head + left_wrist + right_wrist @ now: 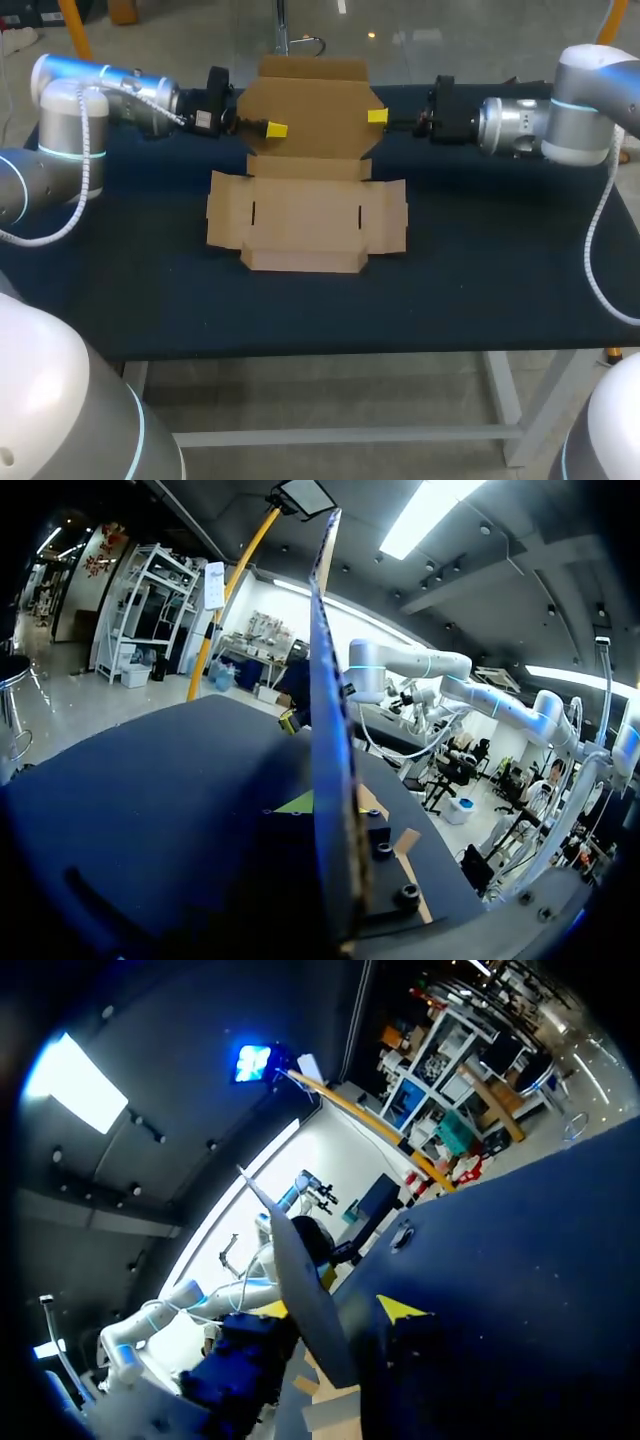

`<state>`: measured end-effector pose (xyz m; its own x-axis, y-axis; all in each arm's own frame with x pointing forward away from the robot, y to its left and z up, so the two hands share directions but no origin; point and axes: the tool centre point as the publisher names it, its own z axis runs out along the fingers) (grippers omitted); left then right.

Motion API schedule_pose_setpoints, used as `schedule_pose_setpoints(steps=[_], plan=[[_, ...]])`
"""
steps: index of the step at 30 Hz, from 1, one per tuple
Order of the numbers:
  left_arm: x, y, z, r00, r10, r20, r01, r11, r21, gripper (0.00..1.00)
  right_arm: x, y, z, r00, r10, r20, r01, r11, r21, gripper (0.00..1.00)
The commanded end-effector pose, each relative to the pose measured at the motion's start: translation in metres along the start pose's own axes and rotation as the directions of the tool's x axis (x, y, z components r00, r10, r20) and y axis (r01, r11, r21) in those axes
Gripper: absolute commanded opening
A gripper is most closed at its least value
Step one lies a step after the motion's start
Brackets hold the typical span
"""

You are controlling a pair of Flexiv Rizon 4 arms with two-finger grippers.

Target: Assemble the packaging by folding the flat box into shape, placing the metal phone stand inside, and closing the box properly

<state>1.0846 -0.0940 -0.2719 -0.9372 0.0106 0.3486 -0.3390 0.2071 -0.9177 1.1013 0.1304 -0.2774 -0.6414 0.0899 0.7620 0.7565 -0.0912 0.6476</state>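
Your left gripper [274, 130] pinches one side edge of the brown cardboard box's upright lid panel [312, 105], and your right gripper is open at the other; its long axis spans them.

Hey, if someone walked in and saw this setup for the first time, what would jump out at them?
A flat cardboard box lies unfolded in the middle of the dark blue table, with its lid panel standing upright at the back. The left gripper pinches that panel at one side and the right gripper is open at the other, their yellow-tipped jaws bright against the brown board.
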Motion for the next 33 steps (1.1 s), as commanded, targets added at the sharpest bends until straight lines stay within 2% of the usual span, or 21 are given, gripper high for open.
schedule_pose_setpoints(steps=[1, 5, 15, 19, 23, 33], plan=[[-0.004, -0.002, -0.002, 1.0, 0.003, -0.011, -0.003, 1.0, 0.0, 0.0, 0.025, -0.002, -0.015, 0.995, -0.021, 0.1, 0.02, 1.0, 0.01, 0.69], [-0.007, -0.006, -0.002, 1.0, 0.004, -0.008, -0.004, 1.0, 0.004, 0.0, 0.038, -0.006, -0.03, 0.988, -0.055, 0.142, 0.053, 0.998, 0.015, 0.63], [-0.011, -0.016, 0.003, 1.0, 0.011, 0.007, -0.011, 1.0, 0.004, 0.0, 0.062, -0.021, -0.059, 0.962, -0.182, 0.203, 0.172, 0.983, 0.068, 0.6], [-0.012, -0.019, 0.006, 1.0, 0.016, 0.014, -0.016, 1.0, 0.001, 0.0, 0.068, -0.025, -0.067, 0.952, -0.218, 0.215, 0.206, 0.975, 0.079, 0.69], [-0.012, -0.024, 0.006, 0.999, 0.023, 0.023, -0.023, 1.0, 0.002, 0.0, 0.071, -0.028, -0.076, 0.942, -0.241, 0.235, 0.228, 0.97, 0.082, 0.67], [-0.011, -0.04, 0.008, 0.997, 0.048, 0.052, -0.049, 0.999, 0.008, 0.0, 0.088, -0.039, -0.097, 0.9, -0.318, 0.297, 0.297, 0.948, 0.114, 0.47]])
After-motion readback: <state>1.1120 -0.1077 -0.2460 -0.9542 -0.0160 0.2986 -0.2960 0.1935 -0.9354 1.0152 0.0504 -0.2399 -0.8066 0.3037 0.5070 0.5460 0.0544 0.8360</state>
